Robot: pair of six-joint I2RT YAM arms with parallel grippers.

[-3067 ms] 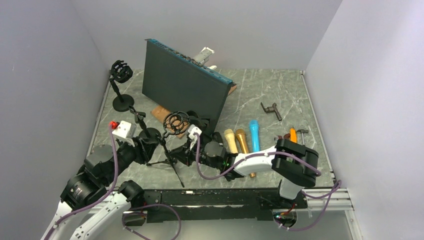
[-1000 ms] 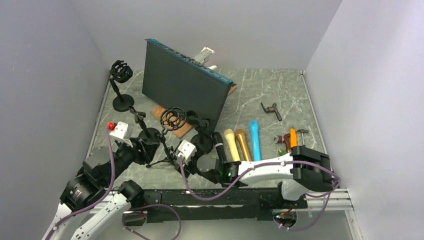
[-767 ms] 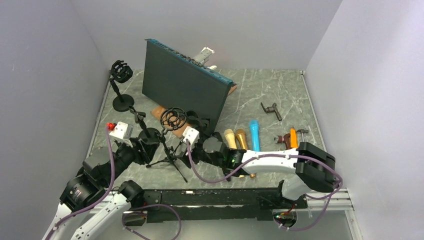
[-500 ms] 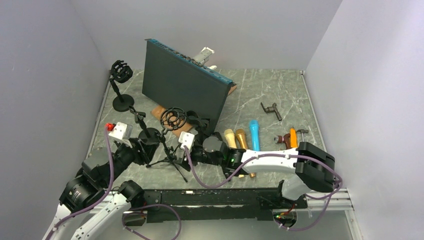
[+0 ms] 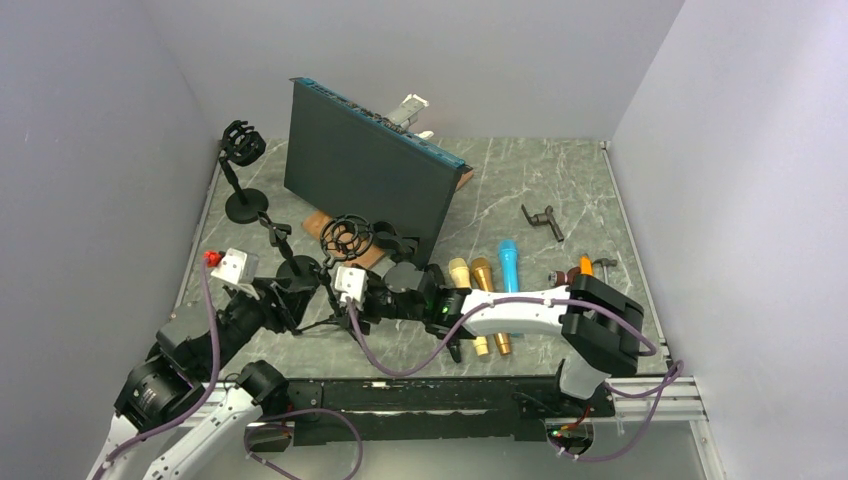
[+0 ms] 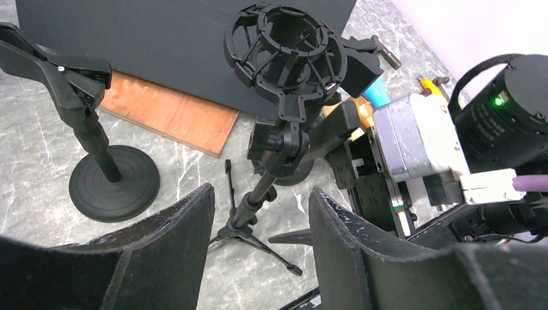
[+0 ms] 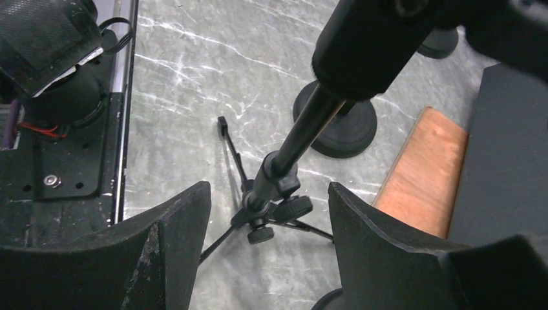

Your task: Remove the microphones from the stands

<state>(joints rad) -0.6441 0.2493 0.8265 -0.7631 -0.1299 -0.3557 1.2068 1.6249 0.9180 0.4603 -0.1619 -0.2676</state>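
Your right hand (image 7: 266, 194) has swung left to the stand (image 6: 284, 132), released and facing its pole, with your left hand (image 6: 260, 194) likewise released opposite.

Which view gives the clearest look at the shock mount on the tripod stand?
Left wrist: the shock mount fills the upper frame, close and sharp. Top external shows the shock mount small, from above. Right wrist shows mainly the stand's pole below it.

Overhead wide; wrist views close, sharing stand (image 6: 256, 194).
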